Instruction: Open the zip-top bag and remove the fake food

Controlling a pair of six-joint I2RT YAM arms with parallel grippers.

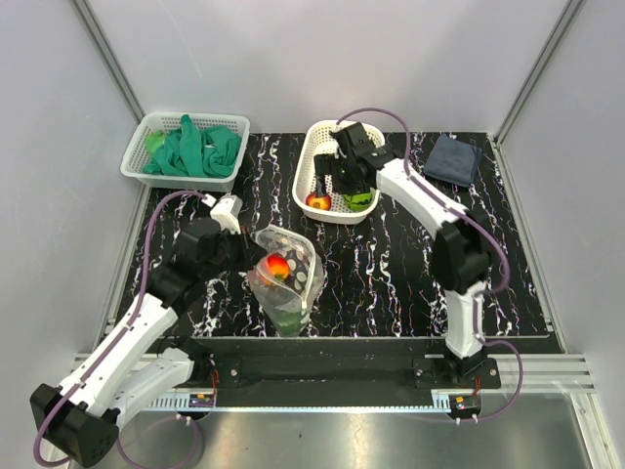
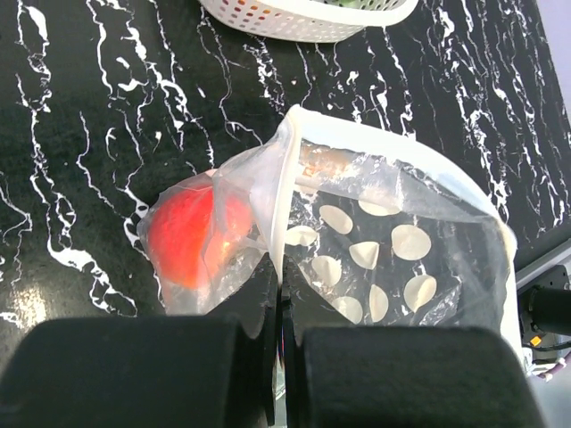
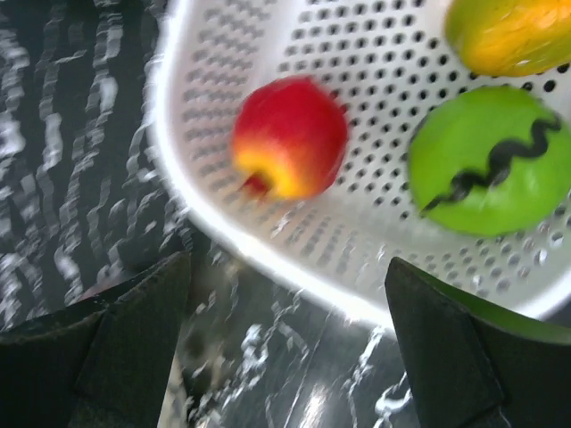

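The clear zip-top bag point(image 1: 288, 274) stands open at the table's front middle, a red-orange fruit point(image 1: 277, 266) and a green piece inside. My left gripper point(image 1: 249, 256) is shut on the bag's whitish rim point(image 2: 284, 218); the red fruit point(image 2: 192, 234) shows through the plastic beside it. My right gripper point(image 1: 344, 181) is open and empty over the white basket point(image 1: 337, 210), which holds a red-yellow apple point(image 3: 290, 135), a green fruit point(image 3: 486, 160) and a yellow-orange one point(image 3: 513, 31).
A second white lattice basket point(image 1: 186, 149) with green cloth gloves sits at the back left. A dark folded cloth point(image 1: 454, 158) lies at the back right. The table is black marble-patterned, with grey walls around.
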